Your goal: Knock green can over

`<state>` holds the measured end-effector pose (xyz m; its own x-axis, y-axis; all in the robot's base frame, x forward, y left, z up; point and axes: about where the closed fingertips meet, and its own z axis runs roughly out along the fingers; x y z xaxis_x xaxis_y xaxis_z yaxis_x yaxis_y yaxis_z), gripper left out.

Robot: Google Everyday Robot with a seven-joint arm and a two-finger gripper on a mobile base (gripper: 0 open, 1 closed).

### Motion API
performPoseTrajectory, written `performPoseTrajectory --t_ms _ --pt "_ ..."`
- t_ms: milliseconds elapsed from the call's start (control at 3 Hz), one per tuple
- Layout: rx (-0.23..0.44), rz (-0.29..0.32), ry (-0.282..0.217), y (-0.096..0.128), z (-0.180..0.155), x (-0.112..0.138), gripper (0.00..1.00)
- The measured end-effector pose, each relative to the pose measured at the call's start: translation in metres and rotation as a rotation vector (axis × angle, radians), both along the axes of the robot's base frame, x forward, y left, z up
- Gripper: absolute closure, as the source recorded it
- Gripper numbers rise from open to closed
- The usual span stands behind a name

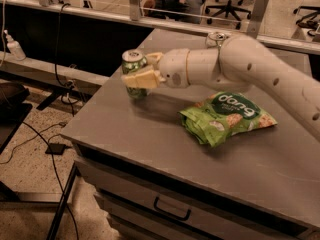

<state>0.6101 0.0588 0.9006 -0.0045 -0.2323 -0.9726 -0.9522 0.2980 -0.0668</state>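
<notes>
The green can (132,64) is upright near the back left corner of the grey table (125,129). My gripper (146,68) reaches in from the right at can height. Its fingers are apart and straddle the can: the near finger (141,78) crosses in front of the can's lower body, and the far finger (153,58) lies behind its right side. Both fingers grip the can. The white arm (240,64) stretches across the table from the right.
A flat green snack bag (227,116) lies in the middle of the table. A silver can (217,37) stands at the back, partly behind my arm. The table's left edge is just beyond the green can. Drawers (172,209) sit below the front edge.
</notes>
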Motion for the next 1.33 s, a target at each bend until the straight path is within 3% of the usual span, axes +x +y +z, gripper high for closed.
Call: performPoseTrajectory --t_ms 667,1000,1333 --pt "-0.268 0.021 0.014 -0.035 0.057 0.034 0.85" --pt "-0.472 0.02 0.034 -0.041 0.061 0.053 0.88" --pt "-0.699 0.071 0.062 -0.045 0.045 0.052 0.87"
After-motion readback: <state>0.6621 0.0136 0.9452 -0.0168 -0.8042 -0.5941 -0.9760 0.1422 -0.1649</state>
